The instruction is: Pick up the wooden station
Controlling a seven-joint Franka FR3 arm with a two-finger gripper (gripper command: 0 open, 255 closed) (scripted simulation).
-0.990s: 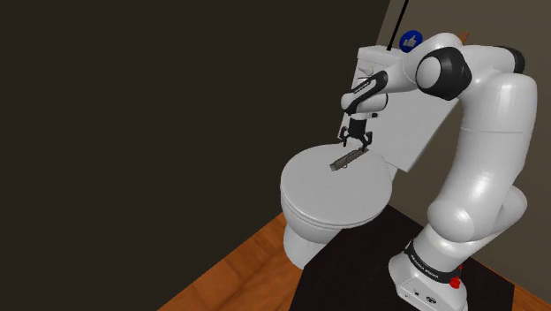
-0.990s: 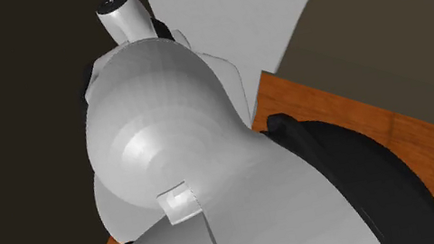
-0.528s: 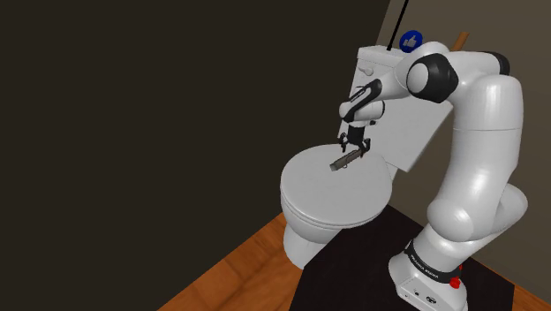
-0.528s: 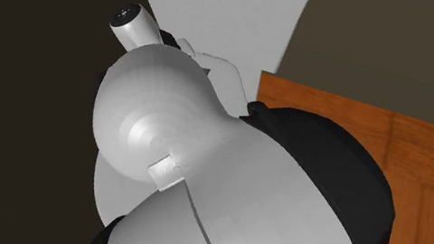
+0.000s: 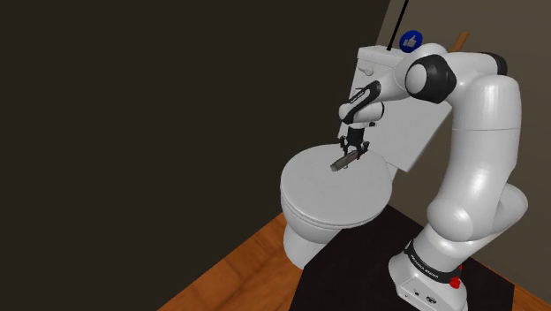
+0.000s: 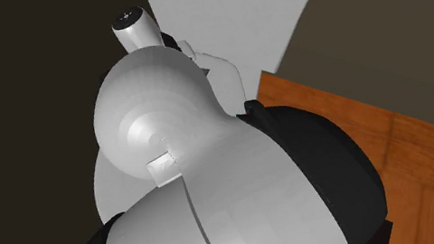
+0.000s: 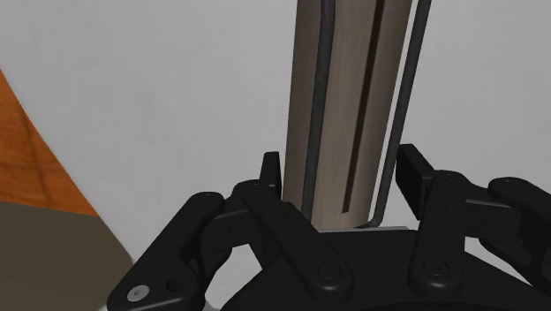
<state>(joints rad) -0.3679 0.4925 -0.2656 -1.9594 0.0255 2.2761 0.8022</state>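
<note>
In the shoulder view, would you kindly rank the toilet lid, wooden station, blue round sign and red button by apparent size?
1. Toilet lid, by far the largest.
2. Wooden station and blue round sign: too alike to rank.
3. Red button, smallest.

Wooden station (image 5: 346, 160) lies on the toilet lid (image 5: 322, 196), between the parted fingers of the gripper (image 7: 341, 172); tank (image 5: 402, 119) stands behind the lid.

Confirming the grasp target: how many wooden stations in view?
1: the wooden station lies on the white toilet lid, right at the claw. Others could hide behind the arm.
</note>
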